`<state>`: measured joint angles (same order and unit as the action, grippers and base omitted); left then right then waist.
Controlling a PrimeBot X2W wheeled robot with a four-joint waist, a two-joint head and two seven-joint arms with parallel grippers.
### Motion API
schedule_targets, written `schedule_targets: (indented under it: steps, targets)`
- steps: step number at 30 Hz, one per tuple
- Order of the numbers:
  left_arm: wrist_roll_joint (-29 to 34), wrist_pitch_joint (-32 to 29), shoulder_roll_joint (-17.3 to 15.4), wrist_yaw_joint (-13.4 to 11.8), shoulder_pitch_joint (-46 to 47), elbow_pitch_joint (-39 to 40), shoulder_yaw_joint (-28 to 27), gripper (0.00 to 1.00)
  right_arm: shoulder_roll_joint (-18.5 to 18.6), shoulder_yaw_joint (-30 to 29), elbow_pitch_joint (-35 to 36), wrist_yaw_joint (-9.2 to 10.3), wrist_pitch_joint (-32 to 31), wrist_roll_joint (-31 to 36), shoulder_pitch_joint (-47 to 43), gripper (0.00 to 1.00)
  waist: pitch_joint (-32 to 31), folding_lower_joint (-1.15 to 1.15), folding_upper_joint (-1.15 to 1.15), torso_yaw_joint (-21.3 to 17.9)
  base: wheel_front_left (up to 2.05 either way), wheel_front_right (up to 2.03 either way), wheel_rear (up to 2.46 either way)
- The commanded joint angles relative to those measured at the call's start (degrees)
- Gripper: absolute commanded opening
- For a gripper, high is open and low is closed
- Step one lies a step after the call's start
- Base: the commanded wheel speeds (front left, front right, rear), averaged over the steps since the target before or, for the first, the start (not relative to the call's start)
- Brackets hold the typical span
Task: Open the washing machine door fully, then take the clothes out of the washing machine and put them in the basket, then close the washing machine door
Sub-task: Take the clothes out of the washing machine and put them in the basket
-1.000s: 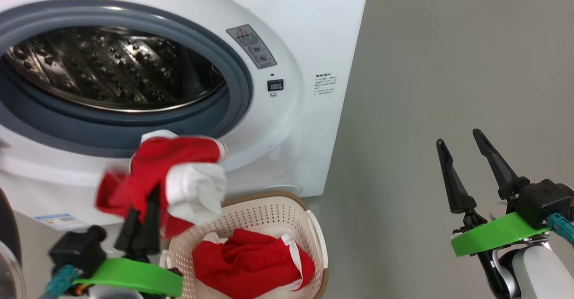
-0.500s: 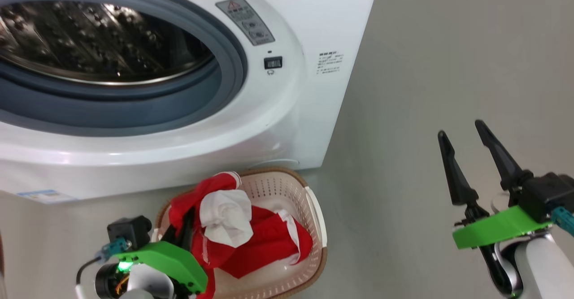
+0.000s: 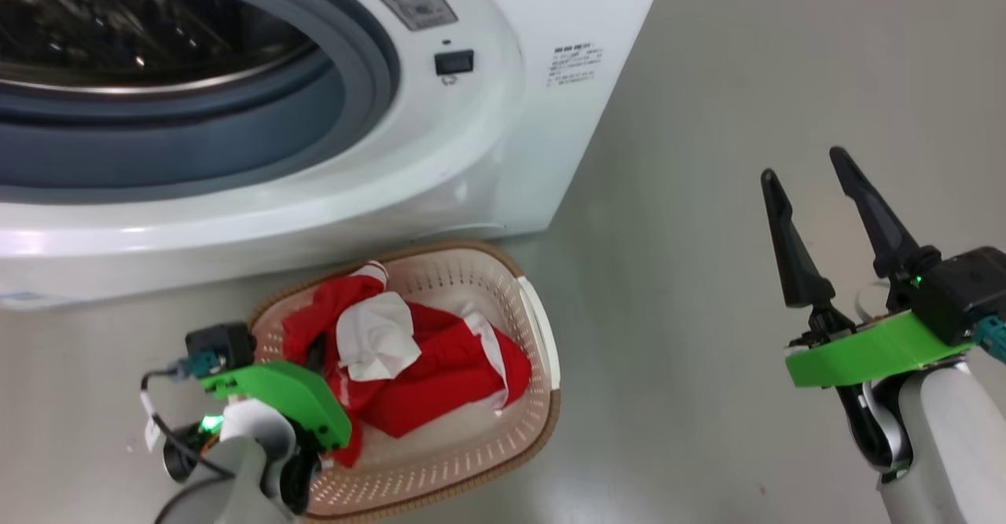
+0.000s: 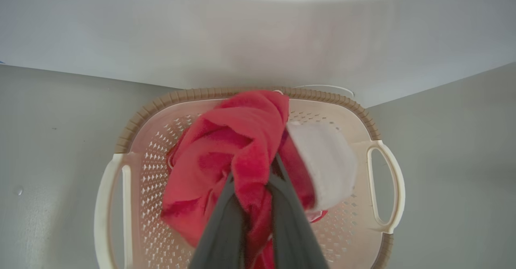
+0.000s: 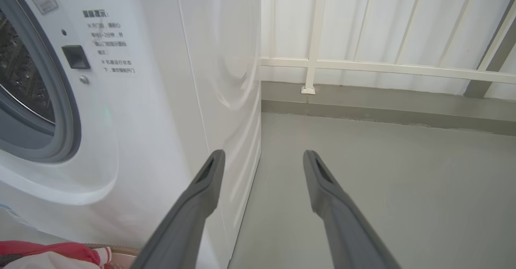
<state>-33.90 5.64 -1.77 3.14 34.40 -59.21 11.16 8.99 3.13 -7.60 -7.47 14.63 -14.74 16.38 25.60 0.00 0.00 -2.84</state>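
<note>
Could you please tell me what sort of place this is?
Most likely a laundry corner, perhaps on a balcony: a white front-loading washing machine stands on a bare grey floor, a basket holding red clothes sits before it, and a pale railing runs beyond it.

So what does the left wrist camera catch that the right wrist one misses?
Left wrist view: the left end effector shut on the red clothes, above the whole basket with both handles. Right wrist view: the open right end effector, the grey door ring, a white railing. Shared: the white washing machine, plus a sliver of clothes and basket rim in the right one's corner.
</note>
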Motion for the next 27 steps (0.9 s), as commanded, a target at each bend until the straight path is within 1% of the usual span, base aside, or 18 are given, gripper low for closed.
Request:
schedule_targets:
  steps: [1, 8, 15, 16, 17, 19, 20, 21, 24, 27]
  targets:
    - [-0.78, 0.48, -1.11, 0.53, 1.26, -0.87, -0.95, 0.0, 0.54, 1.37, 1.46, -0.02, 0.37, -0.88, 0.86, 1.0, 2.83, 0.0, 0.0, -1.01, 0.0, 0.0, 0.0]
    - [-5.05, -0.33, -1.11, 1.4, 5.48, -8.84, 1.86, 0.0, 0.65, 1.91, 1.53, -0.02, 0.37, -1.19, 2.56, 1.0, 5.51, 0.0, 0.0, -2.02, 0.0, 0.0, 0.0]
    - [-8.62, -0.85, -1.11, 1.11, 6.7, -11.85, 5.18, 0.0, 0.91, 1.9, 1.83, -0.02, 0.37, -1.28, 3.48, 1.0, 7.42, 0.0, 0.0, -2.52, 0.0, 0.0, 0.0]
    - [-9.04, -0.83, -1.11, 1.05, 6.79, -12.01, 5.7, 0.03, 0.95, 1.89, 1.83, -0.02, 0.37, -1.29, 3.54, 1.0, 7.56, 0.0, 0.0, -2.52, 0.0, 0.0, 0.0]
    - [-9.49, -0.76, -1.11, 0.99, 6.88, -12.13, 6.17, 0.12, 0.96, 1.88, 1.81, -0.02, 0.37, -1.29, 3.6, 1.0, 7.62, 0.0, 0.0, -2.51, 0.0, 0.0, 0.0]
    - [-10.31, -0.3, -1.11, 0.91, 7.07, -12.27, 7.15, 0.38, 0.98, 1.84, 1.69, -0.02, 0.37, -1.27, 3.63, 1.0, 7.55, 0.0, 0.0, -2.43, 0.0, 0.0, 0.0]
    - [-10.7, 0.12, -1.11, 0.83, 7.17, -12.29, 7.63, 0.67, 1.0, 1.84, 1.57, -0.02, 0.37, -1.25, 3.64, 1.0, 7.38, 0.0, 0.0, -2.35, 0.0, 0.0, 0.0]
    - [-11.22, 0.39, -1.11, 0.69, 7.16, -12.33, 8.04, 1.0, 0.99, 1.83, 1.4, -0.02, 0.37, -1.21, 3.61, 1.0, 7.04, 0.0, 0.0, -2.25, 0.0, 0.0, 0.0]
    - [-12.67, 0.82, -1.11, 0.59, 6.95, -12.25, 9.6, 1.0, 1.03, 1.93, 0.98, -0.02, 0.37, -1.12, 3.49, 1.0, 5.82, 0.0, 0.0, -2.03, 0.0, 0.0, 0.0]
    - [-14.02, 2.79, -1.11, 0.64, 6.56, -11.69, 10.9, 1.0, 1.06, 1.73, 0.66, -0.02, 0.37, -0.96, 3.29, 1.0, 4.29, 0.0, 0.0, -1.71, 0.0, 0.0, 0.0]
